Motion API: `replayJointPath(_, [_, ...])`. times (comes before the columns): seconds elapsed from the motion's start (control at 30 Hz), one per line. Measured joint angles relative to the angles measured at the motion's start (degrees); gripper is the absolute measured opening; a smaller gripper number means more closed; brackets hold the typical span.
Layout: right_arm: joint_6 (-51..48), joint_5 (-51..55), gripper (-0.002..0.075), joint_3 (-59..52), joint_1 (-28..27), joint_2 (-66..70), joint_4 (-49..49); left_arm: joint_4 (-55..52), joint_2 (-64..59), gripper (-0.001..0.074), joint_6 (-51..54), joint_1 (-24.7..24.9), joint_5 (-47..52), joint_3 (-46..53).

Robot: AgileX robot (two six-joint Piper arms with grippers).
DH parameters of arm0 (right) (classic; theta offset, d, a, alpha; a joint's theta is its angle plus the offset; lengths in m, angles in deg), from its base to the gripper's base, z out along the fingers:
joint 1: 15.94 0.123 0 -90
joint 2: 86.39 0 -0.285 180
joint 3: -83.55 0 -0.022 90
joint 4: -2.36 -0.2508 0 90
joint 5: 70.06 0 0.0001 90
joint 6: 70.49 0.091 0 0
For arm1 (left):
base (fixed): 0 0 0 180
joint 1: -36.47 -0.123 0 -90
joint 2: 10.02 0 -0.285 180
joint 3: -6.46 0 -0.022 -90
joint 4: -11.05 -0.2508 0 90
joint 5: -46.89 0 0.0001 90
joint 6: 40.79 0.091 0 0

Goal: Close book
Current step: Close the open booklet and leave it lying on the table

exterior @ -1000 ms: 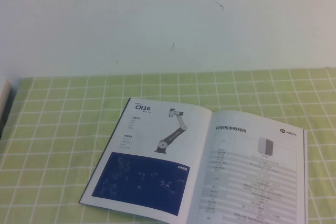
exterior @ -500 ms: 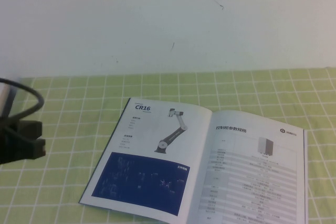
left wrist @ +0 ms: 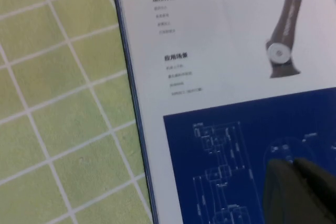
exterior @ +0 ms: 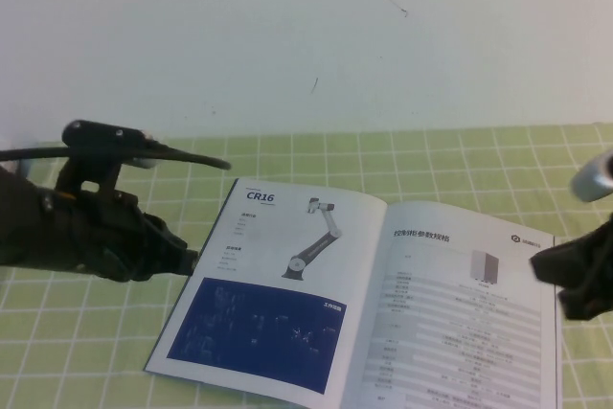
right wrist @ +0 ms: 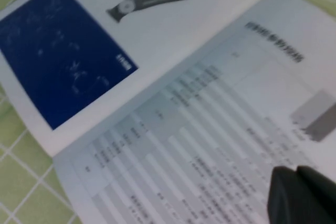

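Book (exterior: 383,294): open flat on green checked cloth (exterior: 105,332), near-centre to right, its near edge cut off in the high view. Spine runs far to near, tilted slightly; the spread's long axis lies left to right, page tops toward the wall. Left gripper (exterior: 184,261): just beside the left page's outer edge, fingertips (left wrist: 299,192) pressed together above the blue panel. Right gripper (exterior: 548,270): over the right page's outer edge, fingertips (right wrist: 302,195) likewise together.
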Motion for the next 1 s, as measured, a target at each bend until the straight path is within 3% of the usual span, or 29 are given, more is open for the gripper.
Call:
replayJointPath(0.17, [0.07,-6.28,-0.0003,0.22,11.18,9.83,-0.74,-2.23,-5.33,-0.0004,-5.8,1.36,-2.07,-0.93])
replayJointPath(0.37, [0.3,-12.13,-0.0003,0.46,17.53,21.51,-2.4,-3.31,-12.52,-0.0004,-7.3,1.36,-2.55,-3.92])
replayJointPath(0.67, [0.3,-13.69,-0.0003,0.93,18.27,28.76,-2.94,-5.61,-23.92,-0.0004,-9.39,1.36,-1.54,-14.68])
replayJointPath(1.0, [0.3,-13.6,-0.0002,1.73,18.27,30.89,-4.22,-28.84,-32.36,-0.0004,-29.65,1.36,6.07,-25.77])
